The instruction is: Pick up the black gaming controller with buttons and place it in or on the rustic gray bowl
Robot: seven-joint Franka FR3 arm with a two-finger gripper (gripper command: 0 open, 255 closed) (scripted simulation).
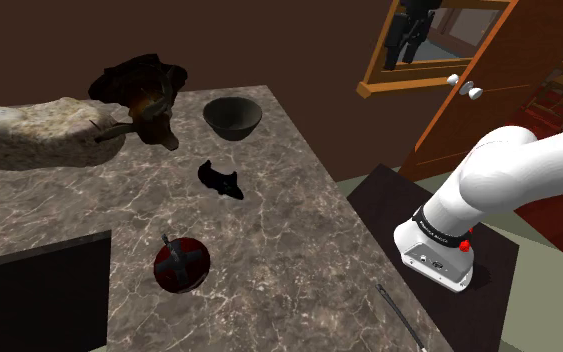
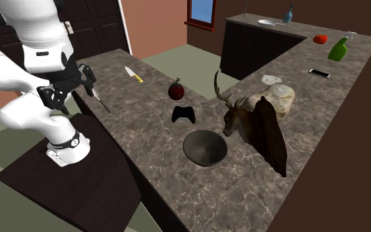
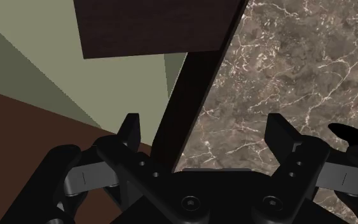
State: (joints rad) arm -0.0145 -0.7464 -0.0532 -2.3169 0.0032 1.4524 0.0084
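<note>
While the black two-handled gaming controller [image 1: 221, 180] lies on the brown marbled surface [image 1: 269, 245] near the dark gray round bowl [image 1: 233, 117], the black fingers [image 3: 131, 130] stand released, well apart from it. Probably light, rigid, slick: pinch its middle.

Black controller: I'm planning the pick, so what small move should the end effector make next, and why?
Probably carry the open end effector out over the counter toward the black controller: it hovers at the counter's edge, apart from the controller, which lies free near the bowl.
</note>
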